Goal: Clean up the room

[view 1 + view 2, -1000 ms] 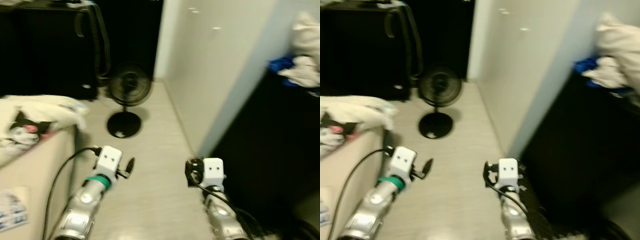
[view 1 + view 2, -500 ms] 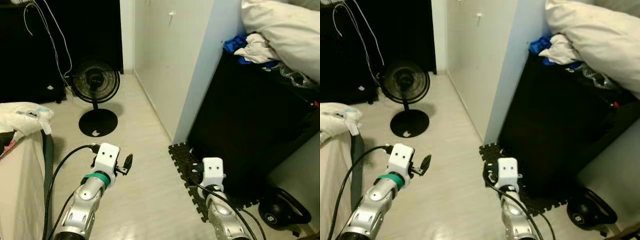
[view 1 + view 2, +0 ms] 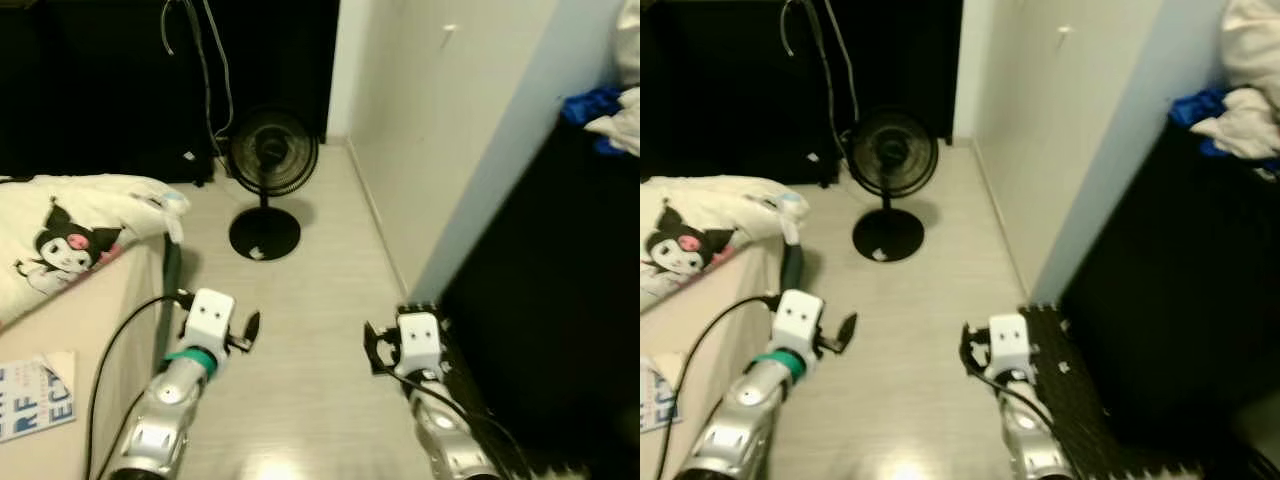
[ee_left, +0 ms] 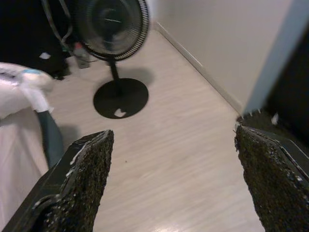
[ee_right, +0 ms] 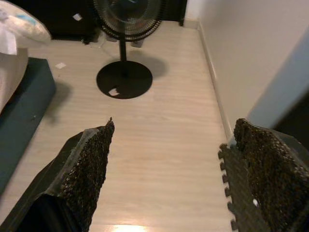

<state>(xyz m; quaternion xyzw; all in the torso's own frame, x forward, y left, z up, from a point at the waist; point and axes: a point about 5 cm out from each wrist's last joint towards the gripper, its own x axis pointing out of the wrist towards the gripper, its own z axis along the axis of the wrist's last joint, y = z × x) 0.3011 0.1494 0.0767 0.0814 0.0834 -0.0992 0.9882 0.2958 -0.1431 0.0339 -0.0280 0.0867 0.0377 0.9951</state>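
I stand on a pale wood floor (image 3: 300, 330) between a bed and a dark cabinet. A white blanket with a black cartoon character (image 3: 65, 240) lies on the bed (image 3: 60, 340), and a printed leaflet (image 3: 35, 395) lies near its front. Blue and white clothes (image 3: 605, 115) are piled on the dark cabinet (image 3: 560, 300) at the right. My left gripper (image 4: 174, 179) is held low over the floor beside the bed, open and empty. My right gripper (image 5: 176, 179) hangs open and empty near the corner of the foam mat (image 3: 1080, 400).
A black standing fan (image 3: 268, 160) stands on the floor ahead, with cables (image 3: 200, 60) hanging behind it against dark furniture. A white wall (image 3: 450, 130) runs along the right. A dark bed base (image 5: 21, 111) edges the floor on the left.
The camera has swung to the left: the bed and blanket have come further into view and the kettlebell has gone out of frame. Both arms hold the same pose.
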